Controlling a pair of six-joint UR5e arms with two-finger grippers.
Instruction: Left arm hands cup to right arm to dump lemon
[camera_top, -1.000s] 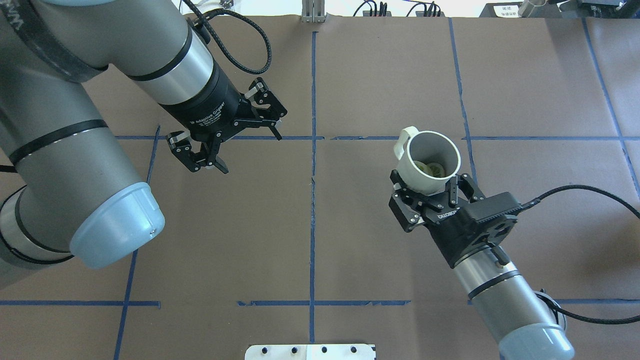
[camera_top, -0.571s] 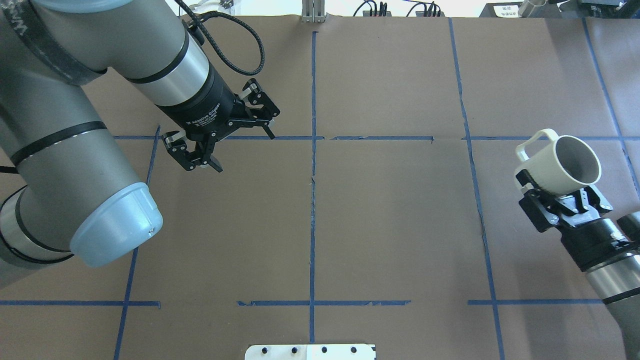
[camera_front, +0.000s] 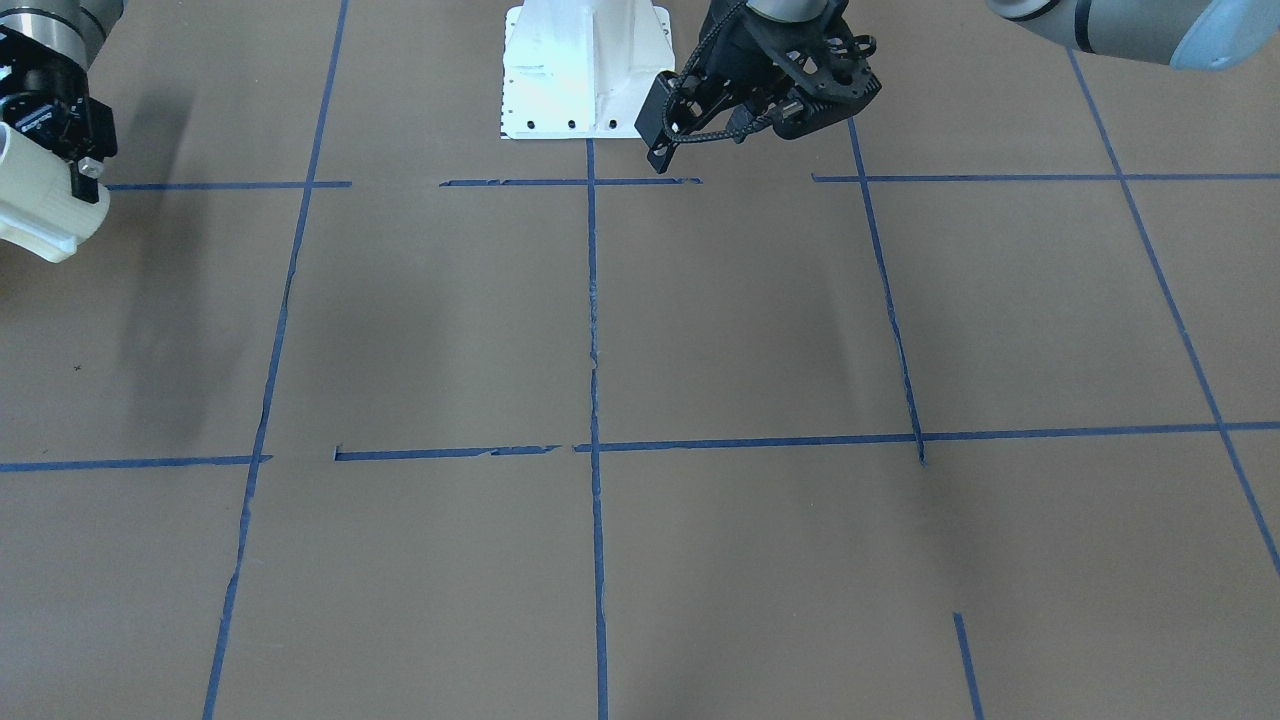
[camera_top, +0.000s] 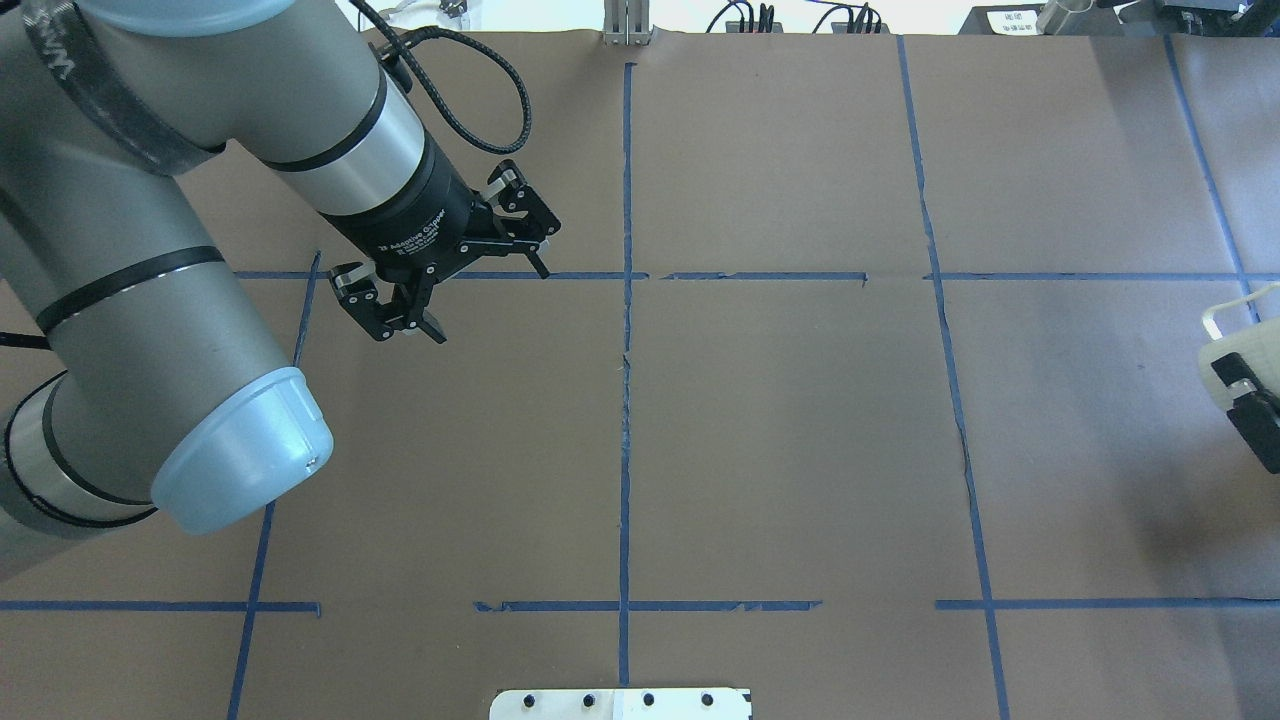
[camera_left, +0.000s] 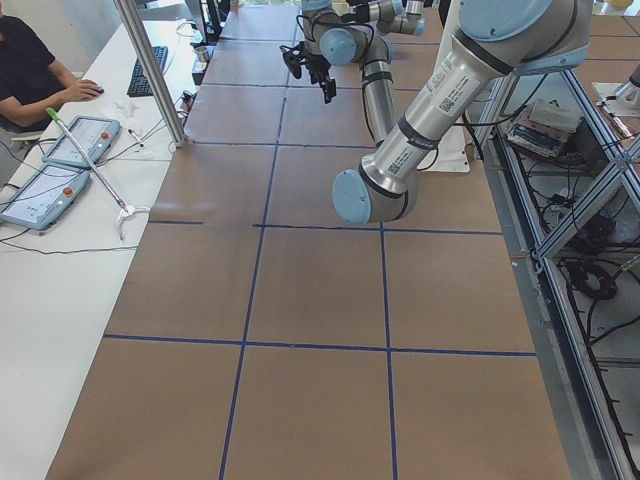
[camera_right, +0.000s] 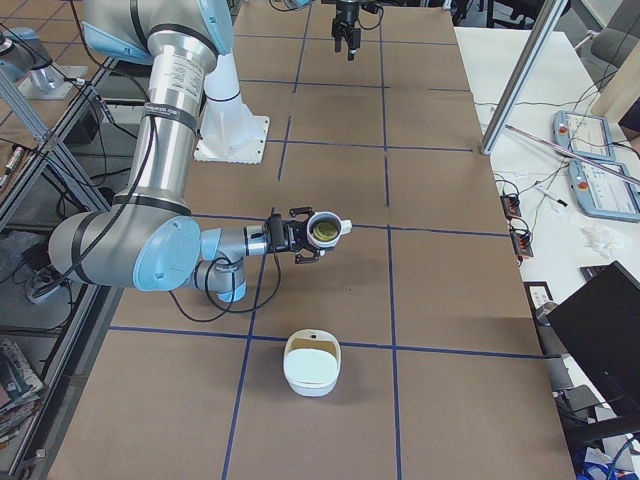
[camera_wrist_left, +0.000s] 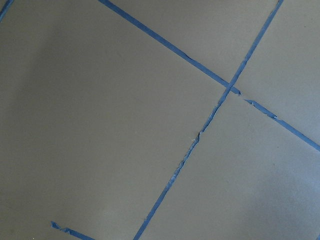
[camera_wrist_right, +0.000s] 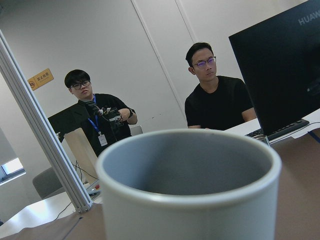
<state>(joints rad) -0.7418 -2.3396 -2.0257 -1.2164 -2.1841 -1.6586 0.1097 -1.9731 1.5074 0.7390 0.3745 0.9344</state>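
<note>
The white cup (camera_right: 322, 230) hangs above the table's right end with its mouth up, and my right gripper (camera_right: 298, 238) is shut on its side. A yellow-green lemon (camera_right: 323, 232) piece lies inside it. In the overhead view only the cup's edge (camera_top: 1232, 352) and one black finger (camera_top: 1252, 400) show at the right border. The front view has the cup (camera_front: 35, 205) at its left edge. The cup's grey rim (camera_wrist_right: 190, 150) fills the bottom of the right wrist view. My left gripper (camera_top: 487, 298) hovers open and empty over the table's left half.
A white bowl (camera_right: 311, 363) stands on the table near the cup, towards the right-side camera. The white robot base plate (camera_front: 585, 70) is at the table's robot side. Two people and a dark monitor (camera_wrist_right: 280, 75) are beyond the table's far side. Blue tape lines (camera_top: 625, 350) cross the brown table.
My right arm has carried the cup from right of centre out to the overhead view's right edge. The left gripper has stayed open and almost still.
</note>
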